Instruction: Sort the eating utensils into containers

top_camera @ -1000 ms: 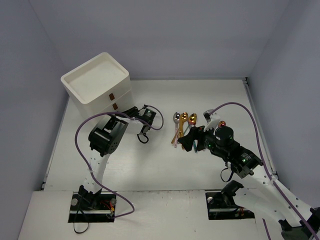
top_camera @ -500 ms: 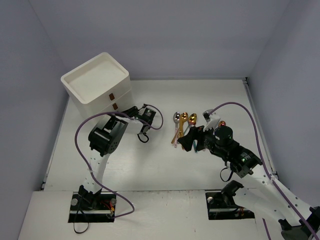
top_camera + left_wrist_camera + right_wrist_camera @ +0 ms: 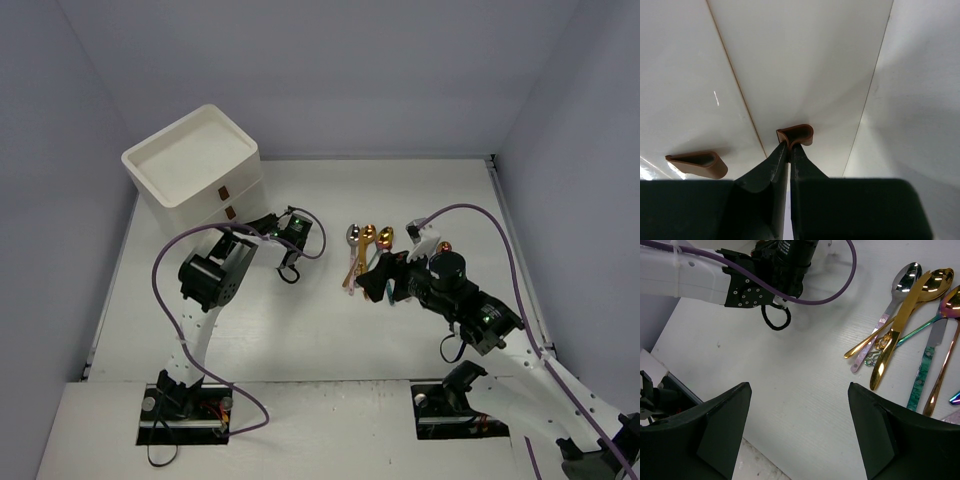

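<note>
A: Top view, status?
B: White boxy plastic drawer cabinet [image 3: 195, 165] sits far left on the white bench [image 3: 300, 330]. Left hand [image 3: 252, 222] is right up against its front. The shiny metal eating utensils [image 3: 363, 248] lie bunched mid-bench. Right hand [image 3: 378, 280] is just on the near side of them; can't tell contact from here.
A: Left wrist?
B: Left hand [image 3: 789, 147] has its fingers pressed together, pinching the edge of a small brown square handle [image 3: 799, 134] on the cabinet front. A second brown handle [image 3: 695, 164] is lower left, untouched. The pinched one belongs to the lower drawer.
A: Right wrist?
B: Right hand [image 3: 799, 387] is spread wide with nothing between the fingers, bare bench under it. The utensils are top right, overlapping on the bench, apart from the fingers: silver spoon [image 3: 905, 280], gold spoon [image 3: 940, 277], gold knife [image 3: 896, 332], rainbow-tinted spoon [image 3: 954, 297], teal-handled knife [image 3: 922, 367]. The left arm's purple cable [image 3: 854, 265] loops across the top.
</note>
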Tool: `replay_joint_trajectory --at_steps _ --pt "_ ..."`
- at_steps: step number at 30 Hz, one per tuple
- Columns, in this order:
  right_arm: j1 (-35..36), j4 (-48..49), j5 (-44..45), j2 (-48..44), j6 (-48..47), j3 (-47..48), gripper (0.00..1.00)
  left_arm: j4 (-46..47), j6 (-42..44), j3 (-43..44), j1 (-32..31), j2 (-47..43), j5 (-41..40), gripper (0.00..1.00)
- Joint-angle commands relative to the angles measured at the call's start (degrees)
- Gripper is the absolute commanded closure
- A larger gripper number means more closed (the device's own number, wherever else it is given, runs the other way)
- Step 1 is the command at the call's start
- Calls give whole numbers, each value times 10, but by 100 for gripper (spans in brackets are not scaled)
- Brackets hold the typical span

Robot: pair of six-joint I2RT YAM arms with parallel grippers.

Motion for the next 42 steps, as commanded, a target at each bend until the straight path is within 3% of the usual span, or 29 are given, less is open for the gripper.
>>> replay_joint_trajectory --at_steps 1,17,19,25,33,37,42 --pt "-3 35 -8 7 1 3 24 32 16 24 3 -14 1 100" --pt "-4 35 -8 -20 13 2 24 16 -35 -16 -131 -56 -20 100" --pt "-3 35 -9 -24 16 2 24 -14 -76 -19 -155 -61 -25 100" --pt "-4 34 -12 -33 20 3 24 -273 -300 33 -180 -71 2 100" --pt "-4 31 -3 -34 11 9 24 -373 -384 81 -225 -65 14 100" --pt "-4 15 16 -34 0 23 20 -405 -426 106 -228 -83 51 66" --pt "-4 -12 48 -34 -16 51 16 -419 -444 123 -242 -115 84 47"
